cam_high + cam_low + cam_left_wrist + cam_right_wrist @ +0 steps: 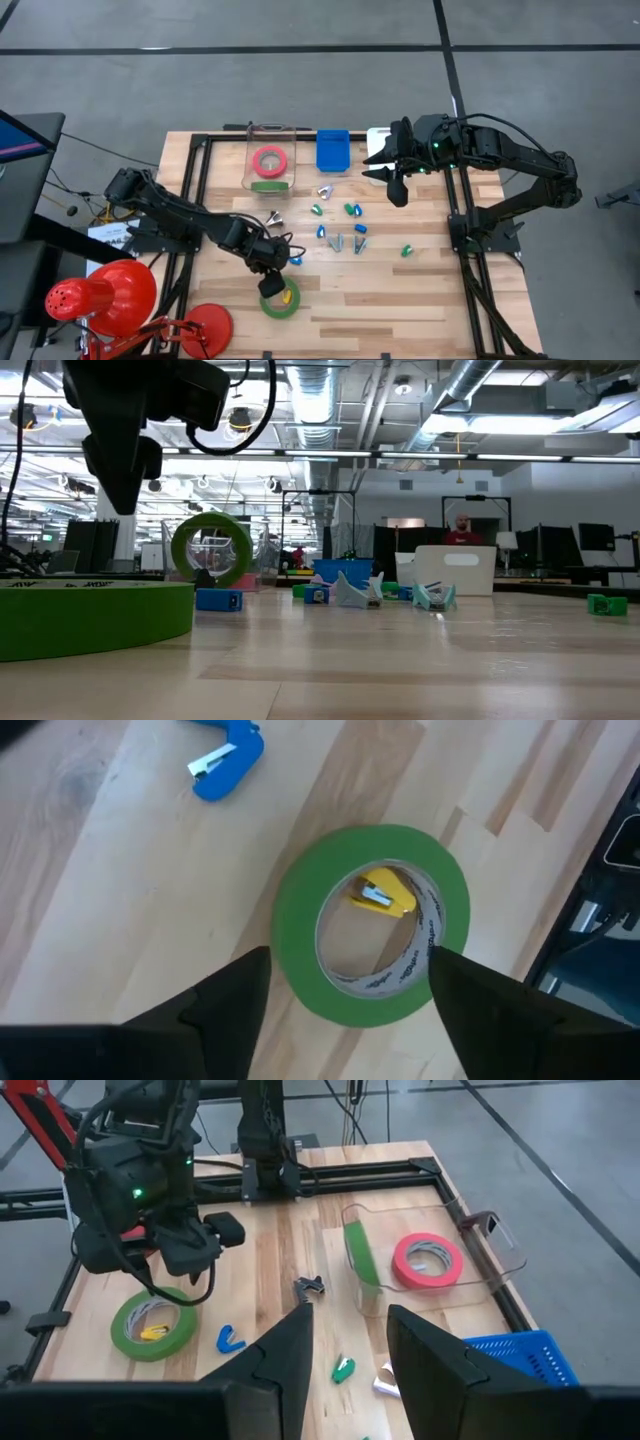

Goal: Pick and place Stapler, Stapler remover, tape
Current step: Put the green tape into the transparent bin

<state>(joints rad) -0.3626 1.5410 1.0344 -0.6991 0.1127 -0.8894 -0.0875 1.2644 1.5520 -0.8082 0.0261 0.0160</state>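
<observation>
The left gripper (271, 287) is hovering unclenched over the flat green tape roll (372, 923); two rolls are already sitting in the clear bin (249, 172); small items are lying scattered.

The left end effector (345, 985) hangs spread wide over the table's front; the right end effector (345, 1342) waits, parted, at the back.

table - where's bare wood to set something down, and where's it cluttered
Bare: the table's front right, beyond the green tape roll, and the strip between the clear bin and the left rail. Crowded: the middle, where small staplers and removers scatter below the blue basket.
</observation>
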